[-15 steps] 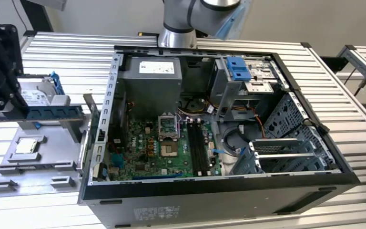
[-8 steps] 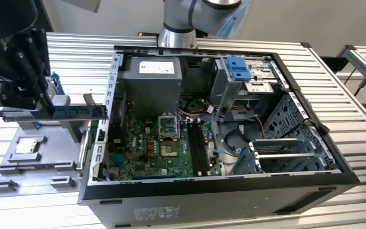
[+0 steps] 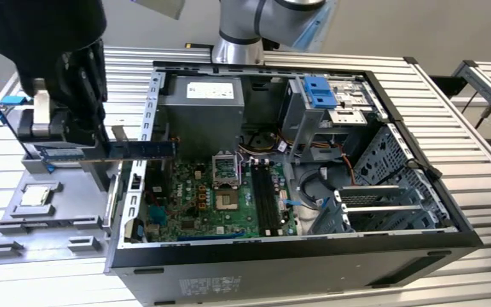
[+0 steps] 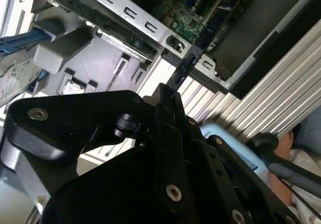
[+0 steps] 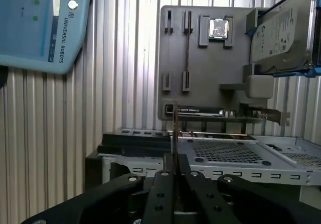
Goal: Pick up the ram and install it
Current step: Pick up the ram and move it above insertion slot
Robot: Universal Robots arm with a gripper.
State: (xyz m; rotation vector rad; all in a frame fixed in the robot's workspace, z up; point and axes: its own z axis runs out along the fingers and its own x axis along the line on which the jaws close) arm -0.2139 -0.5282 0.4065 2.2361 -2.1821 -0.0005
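**Memory stick clamped, hanging at the case wall**

My end effector is closed on the ram, a thin, long, dark blue-green memory board. In the first wrist view its edge shows as a sliver pinched between my fingers. I hold it near the middle with its length level. I judge that leaves both ends and the long edges clear of my fingers.

In the exterior view the ram hangs in the air at about nine o'clock of the open black-and-grey computer case, one end reaching over the case's perforated metal side wall.

The long black memory slots on the green motherboard lie well apart from the ram, at roughly four o'clock from its tip. The square processor socket lies between, and loose cables crowd the far side of the slots.

Below me the grey plastic parts fixture rests on the ribbed metal tabletop. It carries a silver square processor chip and a silver hard drive with blue brackets.
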